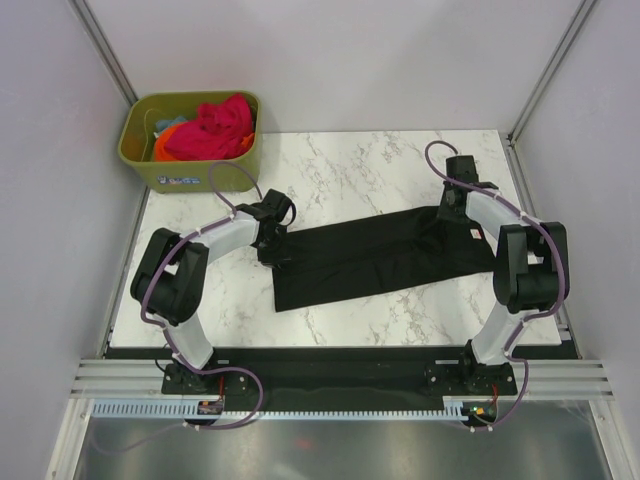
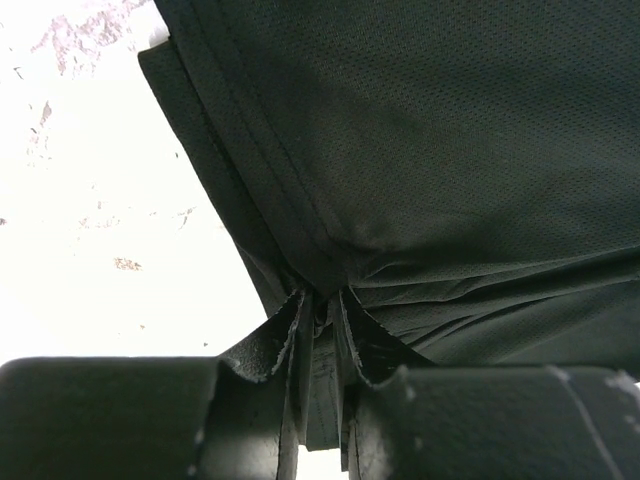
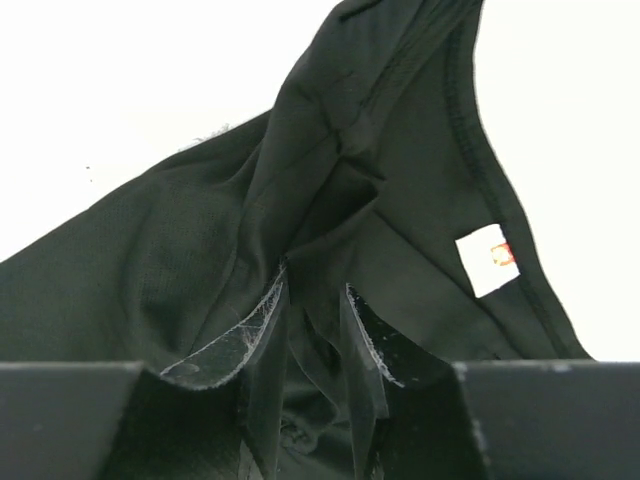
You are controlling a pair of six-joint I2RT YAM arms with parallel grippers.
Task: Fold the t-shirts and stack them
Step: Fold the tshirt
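The black t-shirt (image 1: pixel 375 255) lies folded lengthwise in a long band across the marble table (image 1: pixel 350 165). My left gripper (image 1: pixel 272 245) is shut on its left end; the left wrist view shows the hem of the black cloth (image 2: pixel 420 150) pinched between the jaws at my left gripper (image 2: pixel 320 300). My right gripper (image 1: pixel 455 215) is closing on the right end near the collar; the right wrist view shows black cloth (image 3: pixel 200 260) bunched between the jaws at my right gripper (image 3: pixel 315 290), with the white neck label (image 3: pixel 487 259) beside them. A pink-red tee (image 1: pixel 215 128) and an orange one (image 1: pixel 165 145) lie in the bin.
The olive-green plastic bin (image 1: pixel 190 172) stands at the table's far left corner, behind my left arm. Grey walls close in the left, right and back. A black strip and metal rail run along the near edge by the arm bases.
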